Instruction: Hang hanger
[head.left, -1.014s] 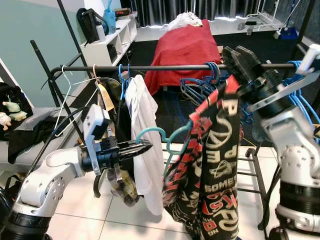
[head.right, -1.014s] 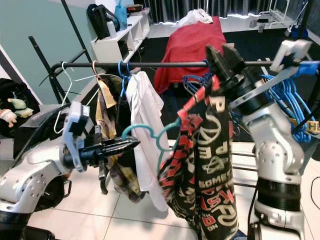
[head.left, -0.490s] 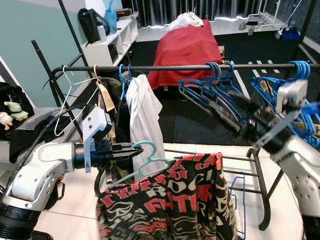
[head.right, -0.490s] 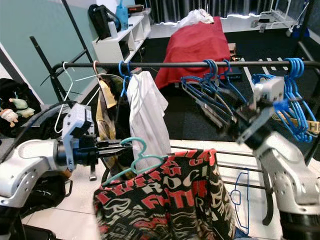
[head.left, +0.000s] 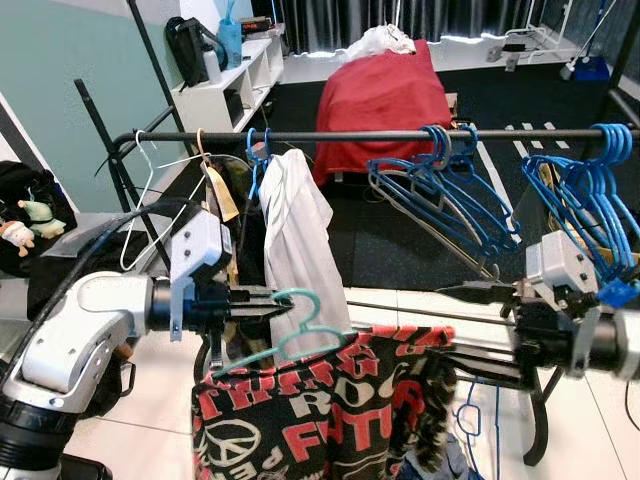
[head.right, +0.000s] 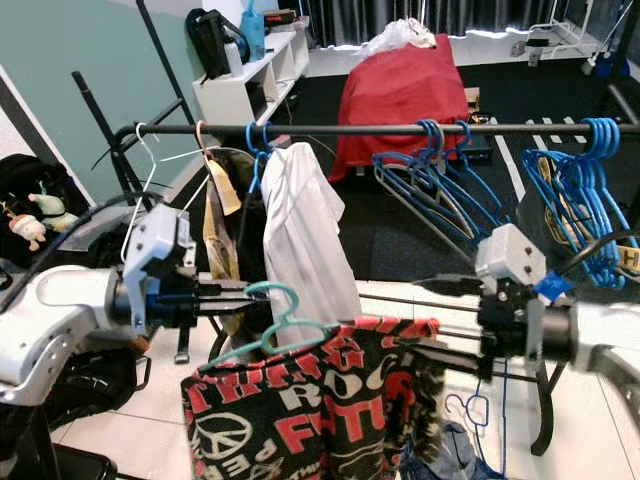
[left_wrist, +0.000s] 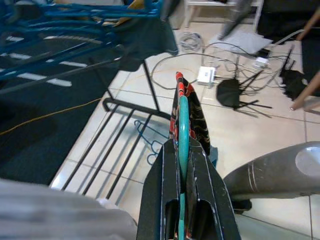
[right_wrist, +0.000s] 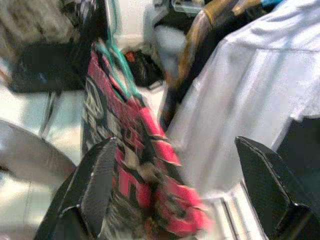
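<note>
While left gripper (head.left: 262, 304) clamps the teal hanger (head.left: 300, 335), right gripper (head.left: 470, 325) gapes; shirt (head.left: 320, 420) is floppy, so grip near hook.

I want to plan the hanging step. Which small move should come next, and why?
Probably close the right pincer on the shirt's shoulder edge. The left pincer is shut on the teal hanger, which carries the printed shirt well below the rail; the right pincer is open beside the shirt.
</note>
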